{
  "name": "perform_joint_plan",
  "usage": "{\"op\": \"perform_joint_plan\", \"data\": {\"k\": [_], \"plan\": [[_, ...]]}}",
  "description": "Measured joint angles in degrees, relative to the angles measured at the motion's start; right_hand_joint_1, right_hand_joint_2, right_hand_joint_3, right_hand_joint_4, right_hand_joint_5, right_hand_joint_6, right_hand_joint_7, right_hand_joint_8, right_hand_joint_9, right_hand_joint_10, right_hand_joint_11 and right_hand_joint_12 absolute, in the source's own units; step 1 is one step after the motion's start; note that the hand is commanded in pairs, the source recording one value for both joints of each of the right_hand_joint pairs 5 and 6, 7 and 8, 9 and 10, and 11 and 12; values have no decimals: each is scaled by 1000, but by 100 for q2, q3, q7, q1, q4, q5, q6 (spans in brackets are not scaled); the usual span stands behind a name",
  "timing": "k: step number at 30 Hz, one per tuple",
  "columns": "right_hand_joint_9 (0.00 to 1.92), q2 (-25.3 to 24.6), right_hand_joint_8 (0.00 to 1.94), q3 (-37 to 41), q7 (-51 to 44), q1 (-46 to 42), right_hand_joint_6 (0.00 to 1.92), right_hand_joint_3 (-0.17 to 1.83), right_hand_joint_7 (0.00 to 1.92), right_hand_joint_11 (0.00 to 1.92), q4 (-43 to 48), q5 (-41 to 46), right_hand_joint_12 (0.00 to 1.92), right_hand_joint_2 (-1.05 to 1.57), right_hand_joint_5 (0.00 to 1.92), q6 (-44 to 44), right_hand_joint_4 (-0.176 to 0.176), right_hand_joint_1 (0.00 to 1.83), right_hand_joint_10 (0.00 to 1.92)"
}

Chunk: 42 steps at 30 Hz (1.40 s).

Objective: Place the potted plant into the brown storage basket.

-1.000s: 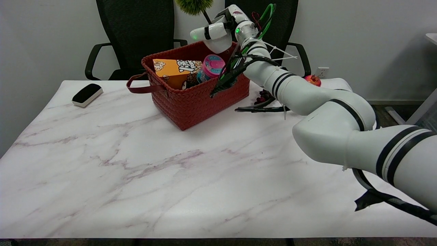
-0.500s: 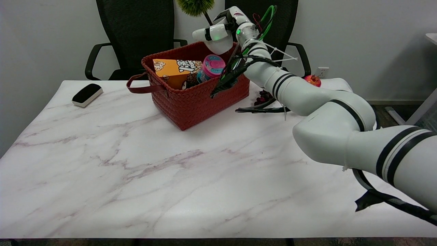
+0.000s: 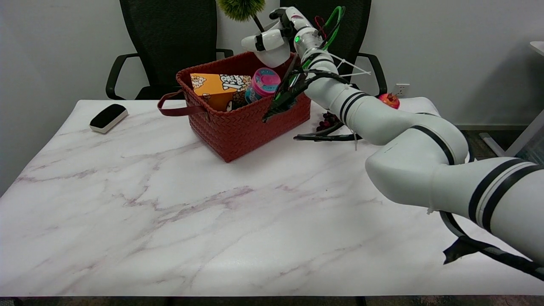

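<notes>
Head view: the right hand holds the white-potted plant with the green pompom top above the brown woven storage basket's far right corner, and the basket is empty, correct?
Not quite. The head view shows the brown woven storage basket is not empty: an orange snack box and a pink-lidded round tub sit inside. The rest holds: the right hand holds the white-potted plant above the far right corner.

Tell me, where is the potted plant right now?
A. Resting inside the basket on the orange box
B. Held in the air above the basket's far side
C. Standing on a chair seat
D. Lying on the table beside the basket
B: the hand holds the plant by its white pot, clear above the far rim of the basket.
</notes>
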Motion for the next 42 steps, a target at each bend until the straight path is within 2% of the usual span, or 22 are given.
{"op": "perform_joint_plan", "data": {"k": [3,6,9,13,15,17,26,42], "plan": [[947,6,1212,-5,-1,-7,213,901,1212,1546,24,1,1546,-181,213,0,0,1191,947],[880,8,1157,-10,-2,-19,114,799,1157,1483,43,1,1483,-219,114,-4,0,1206,880],[674,11,998,-15,-3,-24,57,613,998,1202,60,1,1202,-248,57,-18,0,1236,674],[502,13,874,-21,-3,-37,32,553,874,953,80,-5,953,-270,32,-34,0,1257,502],[423,14,781,-22,-3,-41,9,537,781,662,90,-11,662,-289,9,-45,0,1269,423],[395,15,685,-24,-3,-44,0,532,685,535,95,-17,535,-302,0,-47,0,1273,395],[360,16,584,-28,-3,-61,0,505,584,451,126,-26,451,-312,0,-63,0,1271,360],[363,81,538,-35,-1,-173,0,509,538,442,350,-23,442,-325,0,-70,0,1267,363]]}}
